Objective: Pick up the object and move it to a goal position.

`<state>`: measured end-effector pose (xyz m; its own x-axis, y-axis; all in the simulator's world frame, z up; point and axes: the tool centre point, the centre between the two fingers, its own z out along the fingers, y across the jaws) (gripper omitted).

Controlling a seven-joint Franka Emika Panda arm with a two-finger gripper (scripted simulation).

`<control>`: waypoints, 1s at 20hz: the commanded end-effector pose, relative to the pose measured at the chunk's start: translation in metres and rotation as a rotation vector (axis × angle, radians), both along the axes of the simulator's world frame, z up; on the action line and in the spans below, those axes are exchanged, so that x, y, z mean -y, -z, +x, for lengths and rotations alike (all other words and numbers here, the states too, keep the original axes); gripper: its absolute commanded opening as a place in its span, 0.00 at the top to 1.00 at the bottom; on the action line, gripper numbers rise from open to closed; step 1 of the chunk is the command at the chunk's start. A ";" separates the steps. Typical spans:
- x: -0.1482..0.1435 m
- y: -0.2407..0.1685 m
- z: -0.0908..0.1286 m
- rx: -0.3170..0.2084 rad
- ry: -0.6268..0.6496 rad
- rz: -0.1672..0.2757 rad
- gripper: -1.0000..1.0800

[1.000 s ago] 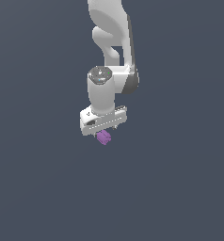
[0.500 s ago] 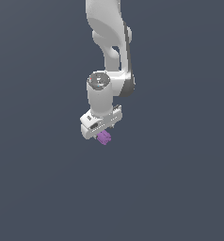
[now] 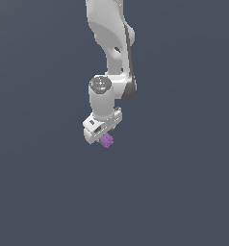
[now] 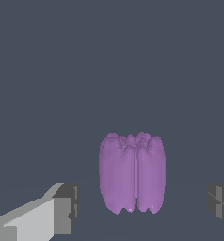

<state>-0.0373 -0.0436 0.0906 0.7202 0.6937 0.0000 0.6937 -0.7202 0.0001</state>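
Observation:
The object [image 3: 107,140] is a small purple lumpy piece resting on the dark grey floor, just under the white gripper [image 3: 104,133] in the exterior view. In the wrist view the object [image 4: 132,173] stands upright between the two fingers, with a gap on each side. The gripper [image 4: 143,203] is open, and its grey fingertips [image 4: 67,207] straddle the object without touching it. The fingertips are hidden by the hand in the exterior view.
The white arm [image 3: 111,43] reaches down from the top of the exterior view. The plain dark grey floor [image 3: 184,192] lies all around.
The arm has lowered the gripper a little toward the object and its upper link has shifted toward the exterior view's left. The object has not moved.

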 end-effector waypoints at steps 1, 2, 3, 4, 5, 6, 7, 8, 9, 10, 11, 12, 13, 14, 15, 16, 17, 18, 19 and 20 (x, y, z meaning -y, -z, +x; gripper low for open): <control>0.000 0.001 -0.001 0.000 -0.011 0.000 0.04; 0.000 0.001 -0.001 0.000 -0.012 0.000 0.04; 0.000 0.001 -0.001 0.000 -0.007 0.000 0.04; 0.000 0.001 -0.001 0.000 -0.007 0.000 0.04; 0.000 0.002 -0.001 0.000 -0.007 0.000 0.04; 0.000 0.004 -0.001 0.000 -0.007 0.000 0.04; 0.000 0.006 -0.001 0.000 -0.008 0.000 0.04; 0.000 0.009 -0.001 0.000 -0.008 0.000 0.04; 0.000 0.013 -0.001 0.000 -0.008 0.000 0.04; 0.000 0.017 -0.001 0.000 -0.009 0.000 0.04; 0.000 0.022 -0.001 0.000 -0.010 0.000 0.04; 0.000 0.027 -0.002 0.000 -0.010 0.000 0.04; 0.000 0.033 -0.002 0.000 -0.011 0.000 0.04; 0.000 0.037 -0.002 0.000 -0.011 0.000 0.04; 0.000 0.041 -0.002 0.000 -0.011 0.000 0.04; 0.000 0.044 -0.002 0.000 -0.012 0.000 0.04; 0.000 0.047 -0.002 0.000 -0.012 0.000 0.04; 0.000 0.049 -0.001 0.000 -0.012 0.000 0.04; 0.000 0.050 -0.001 0.000 -0.012 0.000 0.04; 0.000 0.051 -0.001 0.000 -0.012 0.000 0.04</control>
<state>-0.0391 -0.0437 0.0417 0.7121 0.7021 -0.0008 0.7021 -0.7121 -0.0012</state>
